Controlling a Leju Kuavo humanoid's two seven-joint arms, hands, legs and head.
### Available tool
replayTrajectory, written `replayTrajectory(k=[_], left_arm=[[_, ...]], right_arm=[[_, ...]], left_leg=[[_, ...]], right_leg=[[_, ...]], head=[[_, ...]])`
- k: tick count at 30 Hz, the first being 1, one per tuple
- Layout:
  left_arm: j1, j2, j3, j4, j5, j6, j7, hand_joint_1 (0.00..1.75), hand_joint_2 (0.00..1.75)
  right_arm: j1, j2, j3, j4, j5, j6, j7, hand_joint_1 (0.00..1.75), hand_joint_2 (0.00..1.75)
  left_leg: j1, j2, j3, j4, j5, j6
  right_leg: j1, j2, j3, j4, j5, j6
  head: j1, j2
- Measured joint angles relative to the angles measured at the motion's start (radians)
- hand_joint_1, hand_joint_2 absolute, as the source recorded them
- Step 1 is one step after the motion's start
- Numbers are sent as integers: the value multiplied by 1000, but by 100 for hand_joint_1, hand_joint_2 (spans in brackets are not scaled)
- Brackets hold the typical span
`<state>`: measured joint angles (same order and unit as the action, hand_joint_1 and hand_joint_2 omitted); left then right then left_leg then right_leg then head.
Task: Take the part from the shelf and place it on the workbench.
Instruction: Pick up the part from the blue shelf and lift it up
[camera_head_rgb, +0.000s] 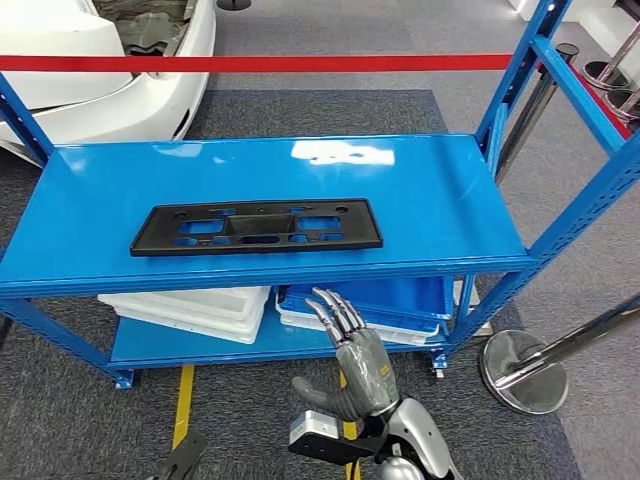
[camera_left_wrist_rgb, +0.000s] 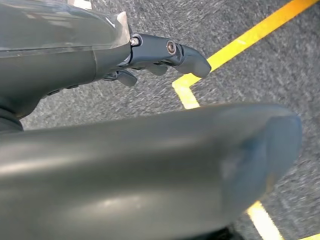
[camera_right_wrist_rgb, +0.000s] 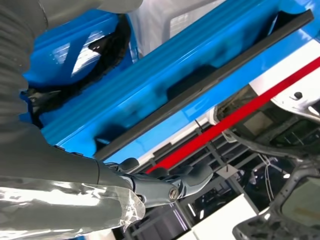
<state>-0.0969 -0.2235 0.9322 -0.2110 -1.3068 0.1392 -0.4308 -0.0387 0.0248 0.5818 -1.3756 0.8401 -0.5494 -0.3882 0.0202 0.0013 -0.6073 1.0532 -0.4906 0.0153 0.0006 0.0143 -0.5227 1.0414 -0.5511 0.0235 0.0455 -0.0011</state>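
Nearest the camera in the head view, the right hand (camera_head_rgb: 361, 362) is raised at about 6 o'clock, below the front edge of the shelf. Its fingers (camera_head_rgb: 336, 312) are stretched out straight and a little apart, pointing up toward 12 o'clock, the thumb held off to the side, and nothing is in its grasp. The right wrist view agrees: the fingers reach toward the blue shelf edge with open air around them.

The left hand (camera_left_wrist_rgb: 166, 52) appears in its own wrist view above grey carpet and yellow floor tape (camera_left_wrist_rgb: 241, 42). Its dark fingers look loosely extended with nothing between them, though most of that picture is taken up by a blurred grey shape, so I read it as empty with some caution.

Farther out, the part (camera_head_rgb: 256, 227), a long flat black plastic panel with cut-outs, lies on the top deck of the blue shelf (camera_head_rgb: 453, 215), at roughly 11 o'clock from the right hand and well apart from it. On the lower deck sit white trays (camera_head_rgb: 189, 310) and a blue tray (camera_head_rgb: 407, 295). Beyond stand a red barrier tape (camera_head_rgb: 256, 63) and a white car (camera_head_rgb: 98, 70).

The step in hand looks like the reach; no grasp has begun. The next move probably calls for lifting the hand over the deck edge, up and toward 11 o'clock, and getting fingers under the thin panel's near edge.

No brand, label or writing is legible anywhere.
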Motion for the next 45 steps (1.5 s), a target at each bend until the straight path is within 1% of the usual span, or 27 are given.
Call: replayTrajectory(k=[2, 4, 5, 6, 7, 9, 10, 13, 15, 16, 17, 20, 21, 22, 24, 26, 30, 32, 35, 36, 37, 38, 39, 41, 42, 43, 45], left_arm=[[-2, 0, 0, 0, 0, 0, 0, 0, 0], [-2, 0, 0, 0, 0, 0, 0, 0, 0], [-2, 0, 0, 0, 0, 0, 0, 0, 0], [-1, 0, 0, 0, 0, 0, 0, 0, 0], [-1, -1, 0, 0, 1, 0, 0, 0, 0], [-2, -2, -1, 0, 1, 0, 0, 0, 0], [-2, -4, -1, 1, 1, 0, 0, 0, 0], [-3, -6, -1, 2, 0, -1, 0, 0, 0], [-3, -8, -1, 3, 0, -2, 0, 0, 0], [-5, -8, -1, 3, 0, -2, 0, 0, 0], [-8, -8, -1, 3, 0, -2, 0, 0, 0], [-9, -8, -2, 3, 0, -2, 2, 0, 0], [-7, -7, -2, 3, -1, -2, 2, 0, 0], [-5, -7, -2, 3, -1, -2, 3, 0, 0], [-3, -7, -2, 3, -1, -2, 3, 0, 0], [-4, -7, -2, 3, -1, -4, 3, 0, 0], [-5, -7, -4, 4, -2, -6, 3, 0, 0], [-8, -7, -4, 4, -2, -6, 2, 0, 0], [-9, -7, -7, 4, -2, 1, 10, 0, 0], [-9, -7, -9, 4, -3, 7, 18, 0, 0], [-8, -7, -10, 4, -5, 17, 28, 0, 0], [-8, -7, -11, 4, -8, 26, 37, 0, 0], [-8, -7, -13, 4, -10, 35, 46, 0, 0], [-9, -8, -16, 4, -15, 50, 60, 0, 0], [-9, -9, -18, 4, -18, 55, 64, 0, 0], [-9, -9, -19, 4, -20, 57, 67, 0, 0], [-10, -10, -22, 5, -26, 58, 70, 0, 0]], right_arm=[[-4, 0, -2, 1, 1, 0, 0, 0, 175], [-4, -2, -4, 3, 2, 0, 0, 0, 175], [-4, -3, -4, 5, 3, 0, 0, 0, 175], [-3, -4, -5, 6, 5, 0, 0, 0, 175], [-3, -4, -6, 8, 7, 1, 1, 0, 175], [-3, -6, -10, 8, 10, 3, 2, 0, 175], [-4, -6, -12, 9, 11, 4, 2, 0, 175], [-5, -8, -19, 13, 16, 7, 6, 0, 175], [-6, -8, -22, 14, 20, 7, 8, 0, 175], [-9, -8, -23, 14, 22, 7, 9, 0, 175], [-10, -8, -23, 15, 24, 8, 9, 0, 175], [-8, -9, -28, 19, 31, 9, 11, 0, 175], [-6, -10, -30, 20, 33, 9, 12, 0, 175], [-5, -11, -31, 21, 34, 9, 14, 0, 175], [-4, -12, -34, 23, 35, 9, 16, 0, 175], [-5, -12, -37, 24, 37, 9, 18, 0, 175], [-5, -14, -44, 25, 44, 10, 20, 0, 175], [-8, -15, -46, 25, 46, 10, 20, 0, 175], [-8, -17, -49, 25, 51, 12, 21, 0, 175], [-6, -17, -49, 25, 53, 13, 22, 0, 175], [-6, -19, -50, 26, 56, 14, 24, 0, 175], [-6, -20, -51, 26, 60, 15, 26, 0, 175], [-6, -21, -53, 26, 65, 15, 29, 0, 175], [-8, -24, -58, 27, 74, 17, 33, 0, 175], [-9, -26, -60, 28, 79, 19, 34, 0, 175], [-9, -29, -61, 29, 85, 23, 35, 0, 175], [-16, -33, -63, 31, 97, 33, 33, 0, 175]], left_leg=[[1, 0, 10, -3, -7, 9], [0, 0, 18, -3, -17, 14], [-2, 0, 24, -3, -23, 14], [-3, -1, 33, -3, -30, 15], [-5, -2, 43, -3, -38, 15], [-8, -4, 67, -5, -53, 12], [-6, -5, 75, -8, -59, 9], [-3, -4, 88, -11, -63, -7], [-4, -4, 98, 3, -67, -14], [-5, -4, 89, 27, -76, -17], [-4, -4, 67, 68, -92, -20], [-1, -4, -42, 217, -148, -34], [0, -4, -63, 230, -145, -37], [1, -4, -67, 209, -119, -40], [4, -4, -41, 99, -30, -42], [2, -4, -19, 14, 12, -34], [-1, -5, -9, -2, 8, -3], [1, -5, 3, -5, 2, 8], [0, -5, 17, -6, -12, 14], [0, -6, 23, -6, -17, 14], [-1, -7, 30, -6, -23, 14], [-2, -8, 40, -6, -30, 13], [-2, -9, 49, -6, -37, 11], [-1, -10, 62, -9, -48, 3], [0, -10, 67, -11, -51, -2], [0, -10, 69, -11, -54, -6], [-1, -9, 77, -15, -59, -9]], right_leg=[[-2, -4, -51, 92, -34, 9], [-3, -6, -135, 222, -82, 16], [-3, -7, -171, 265, -91, 16], [-3, -8, -187, 268, -75, 13], [-1, -8, -184, 233, -39, 8], [6, -10, -142, 100, 51, -10], [11, -11, -125, 49, 68, -20], [23, -10, -105, -1, 65, -44], [16, -10, -79, -23, 78, -50], [11, -10, -65, -31, 77, -51], [8, -10, -54, -38, 77, -52], [7, -8, -42, -39, 63, -54], [6, -6, -36, -39, 57, -53], [5, -5, -27, -39, 50, -50], [4, -3, -4, -39, 32, -42], [4, -2, 7, -35, 17, -30], [3, -2, 12, -24, 1, -8], [0, -5, -17, 37, -19, 2], [-5, -8, -135, 214, -76, 13], [-5, -9, -164, 241, -78, 13], [-5, -9, -176, 232, -61, 11], [-4, -9, -170, 187, -23, 6], [-1, -9, -154, 122, 27, -1], [9, -9, -126, 24, 81, -19], [13, -9, -120, 2, 91, -26], [14, -9, -117, -3, 89, -27], [13, -6, -111, -11, 100, -20]], head=[[1, 0], [1, 0], [1, 0], [1, 0], [1, 0], [-1, 0], [-2, 0], [1, 0], [2, 0], [0, 0], [-2, 0], [-6, 0], [-6, 0], [-6, 0], [-6, 0], [-5, 0], [-2, 0], [0, 0], [2, 0], [2, 0], [2, 0], [2, 0], [2, 0], [1, 0], [0, 0], [0, 0], [0, 0]])
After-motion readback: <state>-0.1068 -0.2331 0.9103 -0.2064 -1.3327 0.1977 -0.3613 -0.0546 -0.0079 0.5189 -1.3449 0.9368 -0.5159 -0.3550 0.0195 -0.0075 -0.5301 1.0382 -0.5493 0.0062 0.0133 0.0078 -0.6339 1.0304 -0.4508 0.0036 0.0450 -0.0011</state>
